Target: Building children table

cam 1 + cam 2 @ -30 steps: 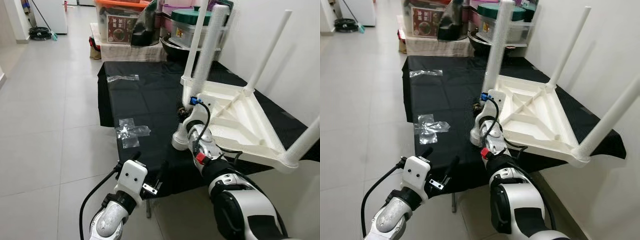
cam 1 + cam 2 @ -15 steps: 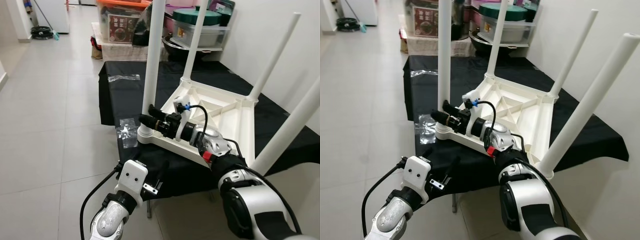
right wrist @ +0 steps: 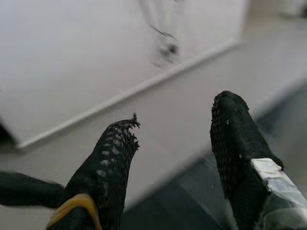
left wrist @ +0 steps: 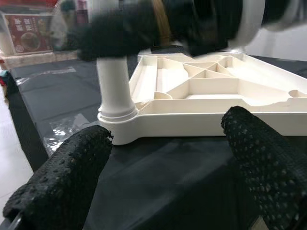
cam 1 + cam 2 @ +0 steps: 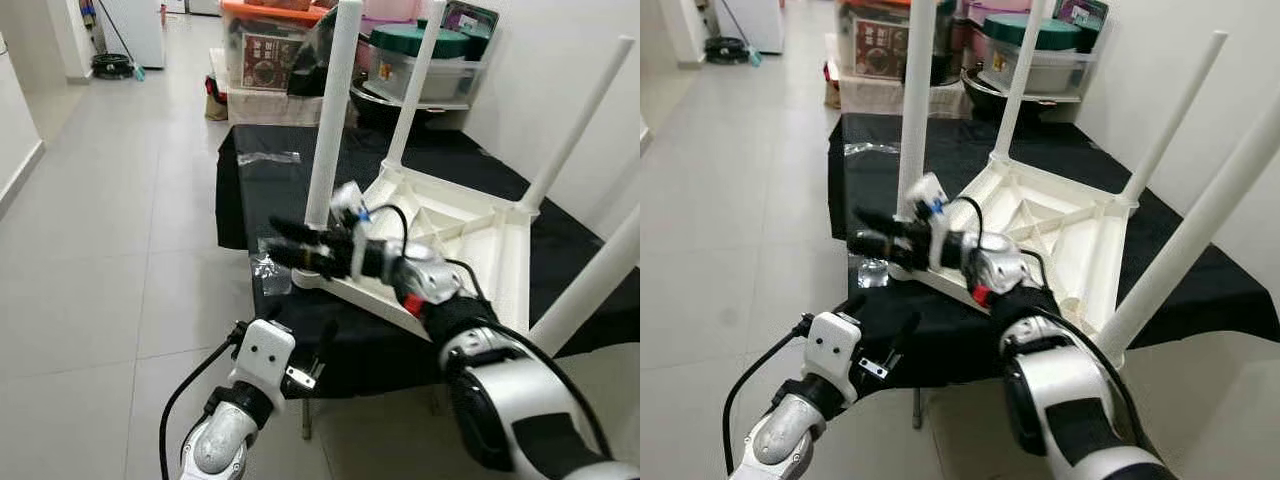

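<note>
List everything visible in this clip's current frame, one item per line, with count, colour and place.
Children's table: one, white, upside down on the black cloth, four legs pointing up.
Black cloth: one, covers the low surface under the table.
Clear tape patches: two, on the cloth, one at the far side, one near the table's closest corner.
Storage boxes: several, one orange-lidded, one green-lidded, stacked behind the cloth.
Floor: pale tiles, on the robot's left.
Left hand: black fingers open, low at the cloth's near edge, empty.
Right hand: black fingers open, beside the base of the nearest table leg, blurred.
</note>
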Controlling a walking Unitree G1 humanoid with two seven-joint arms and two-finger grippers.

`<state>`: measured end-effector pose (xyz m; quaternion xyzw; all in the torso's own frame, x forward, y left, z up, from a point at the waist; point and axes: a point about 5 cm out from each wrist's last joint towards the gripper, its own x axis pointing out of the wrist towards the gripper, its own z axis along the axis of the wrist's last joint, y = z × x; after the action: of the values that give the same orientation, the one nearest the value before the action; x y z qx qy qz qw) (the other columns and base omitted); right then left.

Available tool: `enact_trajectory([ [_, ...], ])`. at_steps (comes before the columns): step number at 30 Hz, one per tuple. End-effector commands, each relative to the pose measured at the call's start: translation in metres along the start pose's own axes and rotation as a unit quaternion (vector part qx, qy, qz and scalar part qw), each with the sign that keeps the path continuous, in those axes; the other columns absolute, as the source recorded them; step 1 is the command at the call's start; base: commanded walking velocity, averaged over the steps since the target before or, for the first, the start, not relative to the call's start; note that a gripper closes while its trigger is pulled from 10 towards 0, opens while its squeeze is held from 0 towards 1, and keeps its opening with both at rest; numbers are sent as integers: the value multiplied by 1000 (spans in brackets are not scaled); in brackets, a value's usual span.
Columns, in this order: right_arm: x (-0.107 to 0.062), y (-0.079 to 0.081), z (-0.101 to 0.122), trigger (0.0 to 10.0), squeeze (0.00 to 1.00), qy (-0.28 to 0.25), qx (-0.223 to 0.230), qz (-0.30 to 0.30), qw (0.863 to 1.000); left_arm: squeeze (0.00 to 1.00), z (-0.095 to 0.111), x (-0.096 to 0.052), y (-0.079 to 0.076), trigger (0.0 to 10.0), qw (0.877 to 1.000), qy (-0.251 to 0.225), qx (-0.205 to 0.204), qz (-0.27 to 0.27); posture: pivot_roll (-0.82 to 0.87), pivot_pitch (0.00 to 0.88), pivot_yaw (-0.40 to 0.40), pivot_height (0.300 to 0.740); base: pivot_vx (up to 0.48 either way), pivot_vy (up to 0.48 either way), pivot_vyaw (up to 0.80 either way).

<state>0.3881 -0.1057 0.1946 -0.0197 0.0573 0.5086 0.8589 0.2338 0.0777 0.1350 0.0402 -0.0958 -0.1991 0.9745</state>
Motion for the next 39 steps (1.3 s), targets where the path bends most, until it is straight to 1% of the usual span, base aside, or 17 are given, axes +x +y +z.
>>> enact_trajectory([
  [1, -15, -14, -1, 10000, 0, -7, 15, -56, 998, 0, -2, 0, -3, 10000, 1000, 6, -3, -3, 79, 17, -138, 740, 0, 0, 0],
  [2, -15, -14, -1, 10000, 0, -7, 15, -56, 998, 0, -2, 0, -3, 10000, 1000, 6, -3, -3, 79, 17, -138, 740, 0, 0, 0],
  [3, -22, -22, 0, 10000, 0, -11, 1, -111, 994, 0, -3, 0, -2, 10000, 1000, 6, -3, -3, 80, 16, -138, 740, 0, 0, 0],
  [4, -25, -28, 1, 10000, 0, -9, 2, -157, 988, 0, -3, 0, -2, 10000, 1000, 6, -3, -3, 80, 16, -138, 740, 0, 0, 0],
  [5, -25, -28, 1, 10000, 0, -9, 2, -157, 988, 0, -3, 0, -2, 10000, 1000, 6, -3, -3, 80, 16, -138, 740, 0, 0, 0],
  [7, -27, -35, 5, 10000, 0, -18, 13, -222, 975, 0, -3, 0, -3, 10000, 1000, 6, -1, -5, 79, 17, -134, 740, 0, 0, 0],
  [8, -27, -35, 5, 10000, 0, -18, 13, -222, 975, 0, -3, 0, -3, 10000, 1000, 6, -1, -5, 79, 17, -134, 740, 0, 0, 0],
  [9, -24, -35, 11, 10000, 0, -37, 19, -229, 972, 0, -2, 0, -3, 10000, 1000, 6, -1, -6, 87, 20, -135, 740, 0, 0, 0],
  [13, -17, -32, 16, 10000, 0, -49, 19, -218, 975, 0, -2, 0, -2, 10000, 1000, 5, -1, -5, 89, 22, -137, 740, 0, 0, 0],
  [15, -7, -26, 22, 10000, 0, -60, 11, -196, 979, 0, -1, 0, -2, 10000, 1000, 5, -1, -5, 89, 23, -136, 740, 0, 0, 0],
  [17, 4, -18, 28, 10000, 0, -69, 7, -159, 985, 0, -1, 0, -3, 10000, 1000, 5, -1, -5, 90, 25, -139, 740, 0, 0, 0],
  [18, 4, -18, 28, 10000, 0, -69, 7, -159, 985, 0, -1, 0, -3, 10000, 1000, 5, -1, -5, 90, 25, -139, 740, 0, 0, 0],
  [20, 12, -13, 32, 10000, 0, -67, 1, -145, 987, 0, -1, -1, -3, 10000, 1000, 4, -1, -4, 87, 28, -143, 740, 0, 0, 0],
  [23, 16, -11, 35, 10000, 0, -67, -9, -151, 986, 0, 0, -1, -3, 10000, 1000, 3, -2, -3, 88, 31, -149, 740, 0, 0, 0],
  [29, 26, -9, 36, 10000, 0, -63, 2, -184, 981, 0, 1, -1, -3, 10000, 1000, 3, -3, -2, 83, 38, -149, 740, 0, 0, 0],
  [32, 34, -5, 36, 10000, 0, -60, -3, -202, 977, 0, 4, -3, -6, 10000, 1000, 1, -3, -4, 83, 59, -151, 740, 0, 0, 0],
  [39, 44, 1, 38, 10000, 0, -59, 2, -213, 975, 0, 12, -9, -13, 10000, 1000, -4, -9, -4, 81, 109, -168, 740, 0, 0, 0],
])
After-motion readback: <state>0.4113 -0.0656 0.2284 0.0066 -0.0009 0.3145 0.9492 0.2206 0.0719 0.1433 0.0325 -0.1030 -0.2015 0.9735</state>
